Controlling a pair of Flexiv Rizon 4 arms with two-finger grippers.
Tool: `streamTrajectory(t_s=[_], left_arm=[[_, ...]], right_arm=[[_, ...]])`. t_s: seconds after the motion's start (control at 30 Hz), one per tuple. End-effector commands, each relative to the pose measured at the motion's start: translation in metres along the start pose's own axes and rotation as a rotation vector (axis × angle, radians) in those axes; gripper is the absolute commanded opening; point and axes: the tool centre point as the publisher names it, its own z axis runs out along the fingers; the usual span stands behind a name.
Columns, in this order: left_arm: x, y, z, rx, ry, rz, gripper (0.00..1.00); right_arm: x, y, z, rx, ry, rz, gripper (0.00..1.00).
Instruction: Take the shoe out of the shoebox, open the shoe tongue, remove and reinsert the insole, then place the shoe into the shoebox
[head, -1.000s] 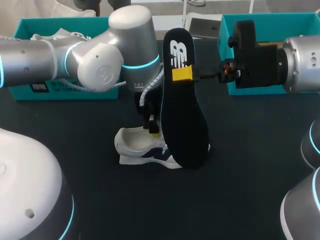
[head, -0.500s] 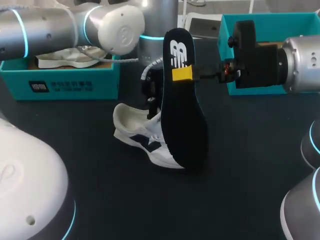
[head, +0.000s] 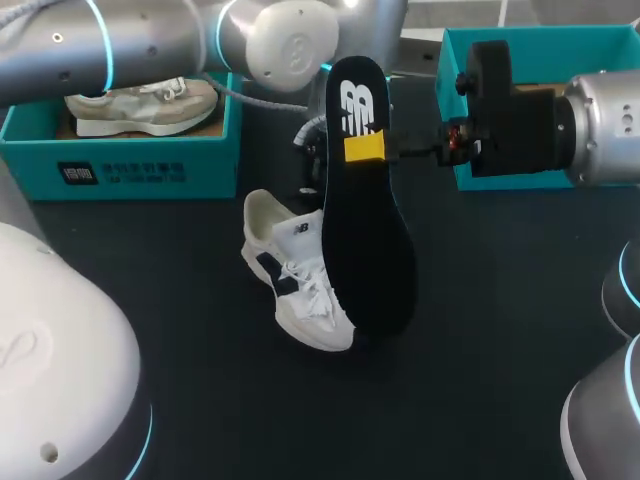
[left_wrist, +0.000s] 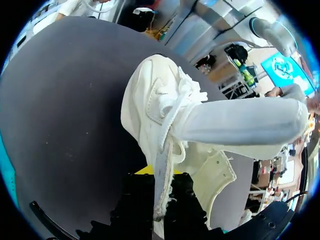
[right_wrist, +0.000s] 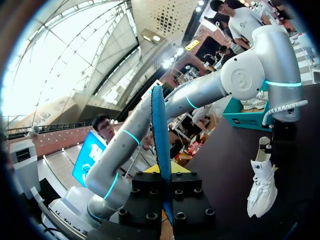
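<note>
Standing upright over the middle of the table (head: 480, 350), the black insole (head: 368, 240) is clamped edge-on in the right gripper (right_wrist: 162, 172), with one yellow tip showing on its face. Behind it, the shoe (head: 300, 290) is partly hidden. The left gripper (left_wrist: 159, 175) pinches a white strip at the shoe's opening. Whether the toe touches the table is unclear. A second shoe (head: 140, 105) lies in the far-left shoebox (head: 120, 165).

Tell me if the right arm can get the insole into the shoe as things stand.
Probably yes: the right gripper holds the insole upright beside the shoe, whose opening looks uncovered in the left gripper's hold.
</note>
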Motion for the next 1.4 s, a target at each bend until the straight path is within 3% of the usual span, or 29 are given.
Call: streamTrajectory(t_s=[0.03,0.2,0.47,1.03,1.4], left_arm=[[-0.013,-0.005,-0.003,-0.173,0.205,0.22,0.0],[-0.027,-0.009,-0.006,-0.29,0.139,0.268,0.0],[-0.056,-0.019,-0.004,-0.344,0.121,0.304,0.0],[-0.068,-0.026,0.009,-0.377,0.062,0.239,0.0],[-0.08,-0.027,0.024,-0.316,0.07,0.218,0.0]], right_arm=[[0.0,0.0,0.003,-0.001,-0.004,0.002,0.0],[0.0,0.0,0.003,-0.001,-0.004,0.002,0.0],[0.0,0.0,0.003,-0.001,-0.004,0.002,0.0],[0.0,0.0,0.003,-0.001,-0.004,0.002,0.0],[0.0,0.0,0.003,-0.001,-0.004,0.002,0.0]])
